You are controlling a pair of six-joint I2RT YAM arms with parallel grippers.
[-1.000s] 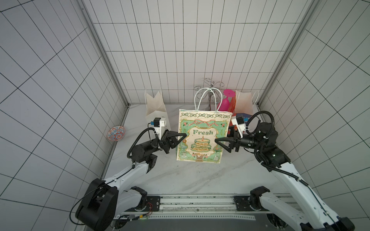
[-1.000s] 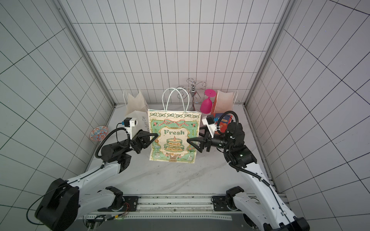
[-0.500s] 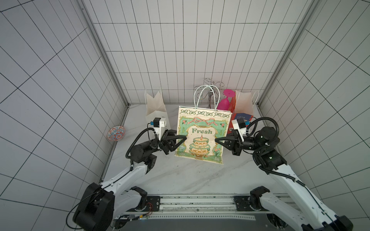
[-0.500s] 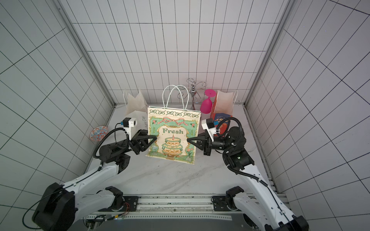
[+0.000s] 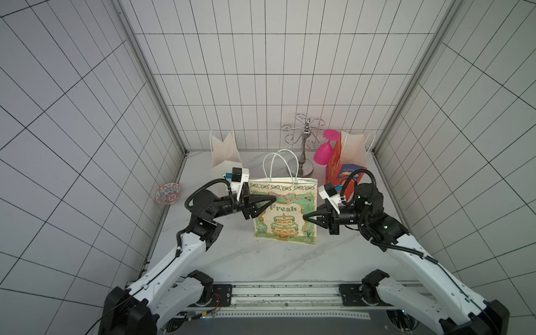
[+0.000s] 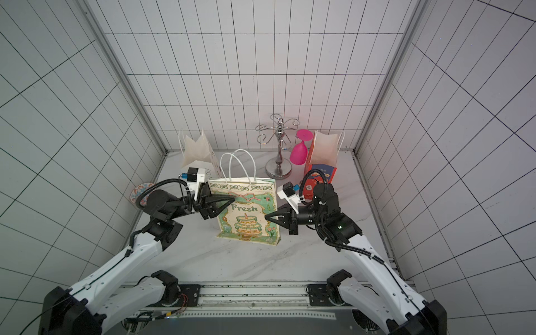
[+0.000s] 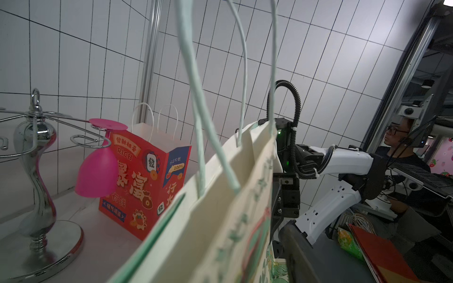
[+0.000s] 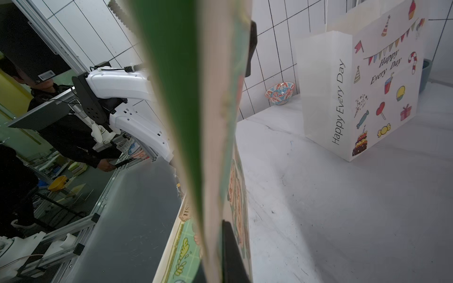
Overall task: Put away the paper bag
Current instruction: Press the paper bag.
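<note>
**Paper bag upright on bench, pinched at one side edge**

Bench (image 5: 261, 261): white marbled surface, with tiled walls on three sides. The reference landmark is the chrome stand (image 5: 304, 145) at the rear.

Paper bag (image 5: 285, 214): largest item. It stands upright in front of the stand, toward the robot's base. The printed "Fresh" face is turned to the base and both cord handles are raised. The left wrist view shows the mouth partly open.

White bag (image 5: 224, 153): printed "Happy Every Day", upright, well apart from the stand on its left-arm side.

Red bag (image 7: 137, 176): upright, just beside the stand on its right-arm side.

Pink glass (image 5: 322, 152): hangs upside down from a stand arm, between the post and the red bag.

Patterned bowl (image 5: 168, 193): far from the stand on the left-arm side, against the wall.

Right fingers (image 5: 314, 218): in front of the stand, closed on the paper bag's right-arm side edge at about mid-height. The right wrist view shows the folded edge running between them.

Left fingers (image 5: 269, 200): at the bag's upper corner on the opposite side. One finger lies against the printed face and the other is hidden by paper, so whether they are clamped or slack cannot be told.
</note>
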